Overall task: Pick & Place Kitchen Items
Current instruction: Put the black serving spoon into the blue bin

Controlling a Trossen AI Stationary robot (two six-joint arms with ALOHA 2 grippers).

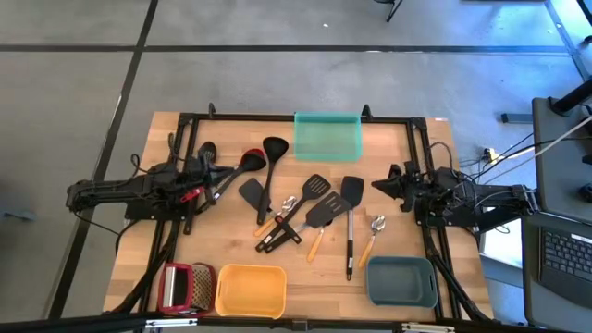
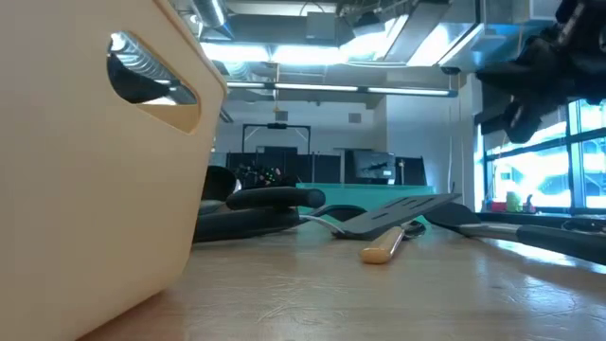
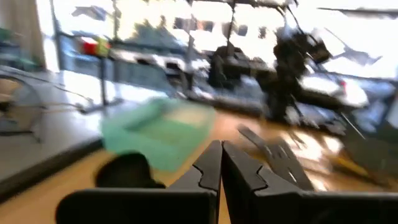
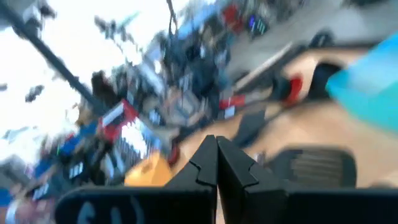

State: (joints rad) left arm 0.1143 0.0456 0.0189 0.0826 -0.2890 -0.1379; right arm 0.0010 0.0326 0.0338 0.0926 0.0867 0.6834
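The kitchen utensils lie spread over the middle of the wooden table. Among them are a black ladle (image 1: 274,148), a red spoon (image 1: 252,160), black spatulas (image 1: 317,186) (image 1: 351,190) and a small metal spoon (image 1: 376,225). My left gripper (image 1: 220,174) hovers at the table's left beside the red spoon's handle. Its fingers are shut and empty in the left wrist view (image 3: 221,163). My right gripper (image 1: 376,185) hovers at the right, just right of the spatulas. It is shut and empty in the right wrist view (image 4: 216,155).
A teal tray (image 1: 326,135) stands at the far edge. A yellow tray (image 1: 250,289) and a grey-blue tray (image 1: 400,281) stand at the near edge. A red-framed grater (image 1: 176,285) lies at the near left. The yellow tray fills the left of the low view (image 2: 85,189).
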